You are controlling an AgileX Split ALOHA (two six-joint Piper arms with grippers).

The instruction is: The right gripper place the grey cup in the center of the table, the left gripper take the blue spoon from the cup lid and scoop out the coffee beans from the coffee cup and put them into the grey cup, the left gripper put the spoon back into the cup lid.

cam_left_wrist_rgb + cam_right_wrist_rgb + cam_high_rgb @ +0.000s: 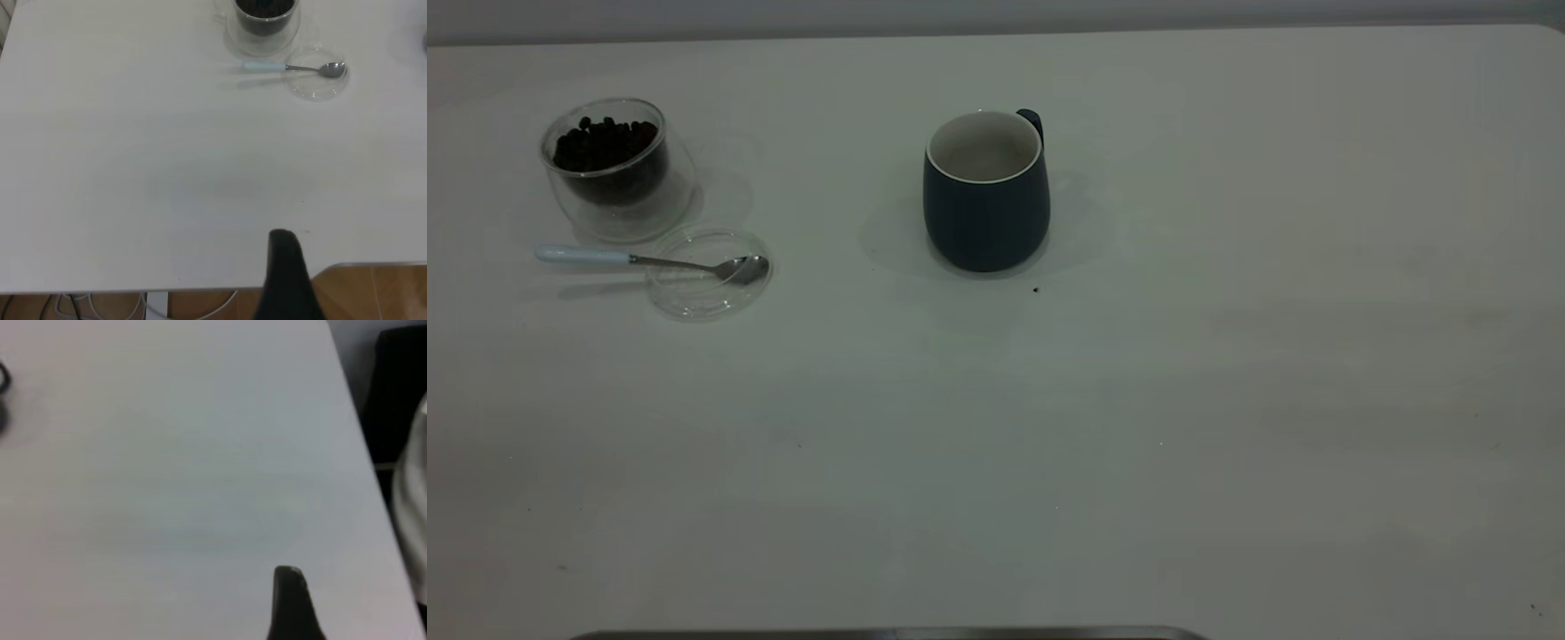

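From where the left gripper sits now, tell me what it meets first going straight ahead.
Bare table for a long stretch; the left gripper points roughly toward the cup lid and blue spoon, probably met first. Depth is unclear.

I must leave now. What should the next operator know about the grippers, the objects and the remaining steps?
Left gripper and right gripper: back near the table's edge, holding nothing.
Grey cup: upright mid-table; looks empty.
Coffee cup: far left, full of coffee beans.
Blue spoon: bowl in the cup lid, handle outside.
Done: cup placed, apparently.
Left: scoop the beans, return the spoon.
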